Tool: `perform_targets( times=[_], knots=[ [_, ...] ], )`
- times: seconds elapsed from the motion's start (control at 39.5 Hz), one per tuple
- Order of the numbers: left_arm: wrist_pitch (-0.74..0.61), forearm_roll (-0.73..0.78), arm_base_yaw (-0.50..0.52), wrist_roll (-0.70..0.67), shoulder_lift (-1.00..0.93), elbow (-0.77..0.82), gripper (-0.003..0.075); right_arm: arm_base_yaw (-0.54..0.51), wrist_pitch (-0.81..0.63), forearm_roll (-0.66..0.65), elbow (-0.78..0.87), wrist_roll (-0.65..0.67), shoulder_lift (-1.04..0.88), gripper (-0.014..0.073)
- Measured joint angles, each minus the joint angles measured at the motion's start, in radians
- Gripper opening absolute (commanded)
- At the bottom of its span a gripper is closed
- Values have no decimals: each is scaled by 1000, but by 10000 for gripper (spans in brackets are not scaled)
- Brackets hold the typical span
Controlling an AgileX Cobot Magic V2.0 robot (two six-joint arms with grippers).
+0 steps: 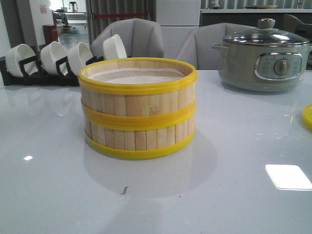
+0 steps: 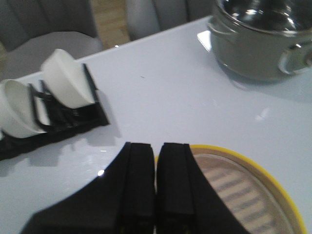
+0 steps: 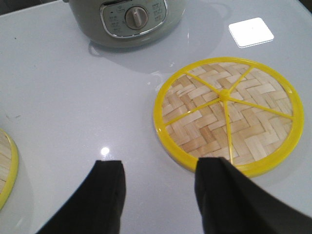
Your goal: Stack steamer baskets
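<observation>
Steamer baskets [image 1: 138, 108], no legible labels

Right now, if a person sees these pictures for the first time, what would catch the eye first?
First, the two steamer baskets, stacked one on the other at the table's centre, with bright yellow rims. Next, the grey electric pot behind on the right, and the woven lid lying flat near the open right gripper.

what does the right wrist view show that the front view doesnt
Only the right wrist view shows the whole woven lid lying flat and the open right gripper above the table. Only the front view shows the two steamer baskets stacked, and the rack of white bowls. Both show the grey pot and the white table.
</observation>
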Motion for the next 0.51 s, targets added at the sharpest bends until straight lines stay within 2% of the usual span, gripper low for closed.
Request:
perform_targets(
  times=[0.23, 0.35, 0.51],
  knots=[
    [2, -59, 219, -1, -164, 64, 97, 0, 6, 0, 0, 0, 0, 440],
    [-10, -68, 285, -1, -273, 172, 97, 0, 8, 0, 0, 0, 0, 440],
    [-64, -77, 313, -2, -420, 359, 97, 0, 10, 0, 0, 0, 0, 440]
  ],
)
